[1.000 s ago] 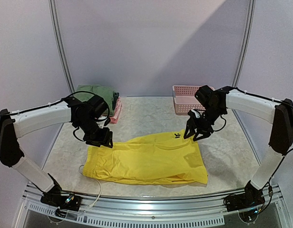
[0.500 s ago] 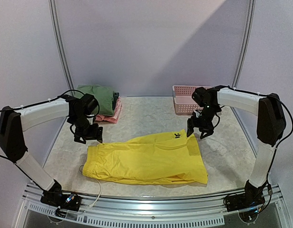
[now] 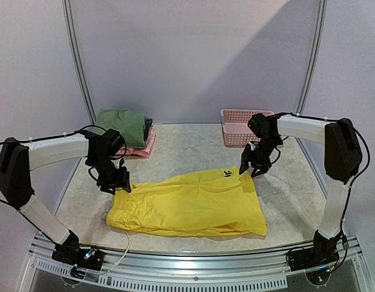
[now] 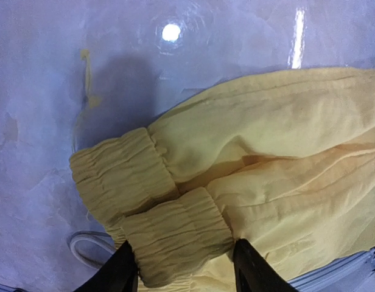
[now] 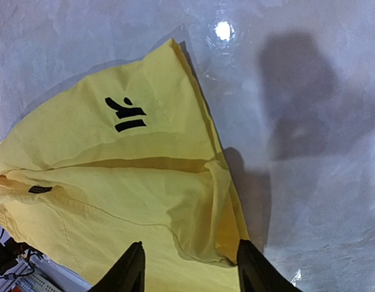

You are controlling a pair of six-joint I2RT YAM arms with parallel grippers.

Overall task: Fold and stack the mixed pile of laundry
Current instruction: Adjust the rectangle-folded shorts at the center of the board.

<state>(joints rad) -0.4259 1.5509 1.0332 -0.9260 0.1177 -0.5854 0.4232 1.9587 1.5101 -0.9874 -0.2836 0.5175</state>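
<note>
Shorts [image 3: 187,204] lie flat on the table [image 3: 193,143], seemingly halved, awaiting another fold; left gripper [image 4: 184,246] over the waistband [image 4: 151,201], right gripper [image 5: 189,244] over the hem [image 5: 227,207], both spread and empty, must drop and pinch.

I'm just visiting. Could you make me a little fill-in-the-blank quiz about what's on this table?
1. The shorts spread flat are ____.
2. The folded green shirt lies on a garment coloured ____.
3. The lattice basket stands nearer the ____ arm.
4. The left end effector is at the shorts' ____.
Missing words: yellow; pink; right; waistband.
</note>
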